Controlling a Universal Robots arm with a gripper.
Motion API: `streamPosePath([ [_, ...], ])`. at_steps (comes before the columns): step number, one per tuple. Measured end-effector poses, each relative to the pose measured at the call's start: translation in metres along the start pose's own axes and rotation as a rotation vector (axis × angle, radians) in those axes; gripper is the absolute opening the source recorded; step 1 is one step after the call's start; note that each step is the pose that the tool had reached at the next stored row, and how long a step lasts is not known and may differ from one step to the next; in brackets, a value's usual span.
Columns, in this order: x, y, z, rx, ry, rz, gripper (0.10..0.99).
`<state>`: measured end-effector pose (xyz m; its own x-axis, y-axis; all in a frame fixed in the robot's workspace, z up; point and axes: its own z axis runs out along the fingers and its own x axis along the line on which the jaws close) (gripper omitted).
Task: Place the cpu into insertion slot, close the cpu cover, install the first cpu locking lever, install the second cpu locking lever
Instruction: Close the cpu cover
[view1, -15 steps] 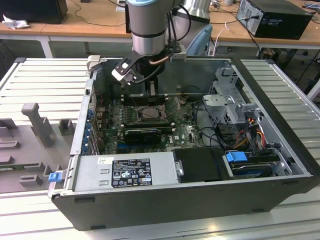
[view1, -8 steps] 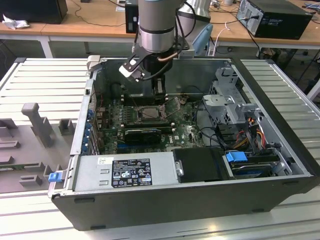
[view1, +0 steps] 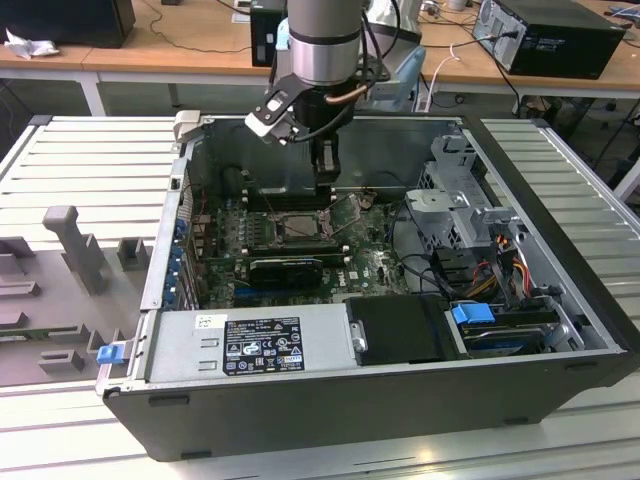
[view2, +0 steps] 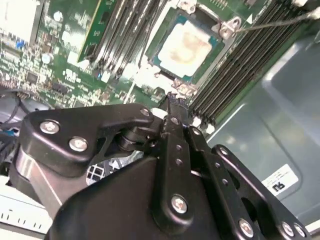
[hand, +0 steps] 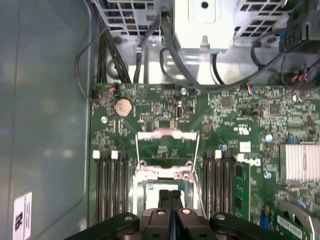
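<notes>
The cpu (view2: 187, 45) lies seated in the insertion slot (hand: 144, 185) (step one judged complete). The cpu cover (hand: 167, 135) stands raised on the exterior view's right of the slot, and both locking levers (hand: 198, 155) are unlatched. The gripper (view2: 174, 100), clenched and empty, hovers near the slot.

From the upper middle of the exterior view the arm (view1: 320, 40) hangs straight down, its black gripper (view1: 326, 203) pointing downward, the two fingers (hand: 164, 201) pressed together in the first wrist view.
</notes>
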<state>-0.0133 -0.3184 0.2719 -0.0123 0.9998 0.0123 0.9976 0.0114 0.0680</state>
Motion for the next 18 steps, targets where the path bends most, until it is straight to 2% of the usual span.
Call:
streamPosePath([
  [3, -0.0001, 0.011, 0.0009, 0.007, 0.0024, -0.027, 0.106],
  [5, -0.0002, 0.0142, 0.0011, 0.01, 0.0023, -0.027, 0.106],
  [18, -0.0003, 0.0314, 0.0027, 0.01, 0.0026, -0.028, 0.106],
])
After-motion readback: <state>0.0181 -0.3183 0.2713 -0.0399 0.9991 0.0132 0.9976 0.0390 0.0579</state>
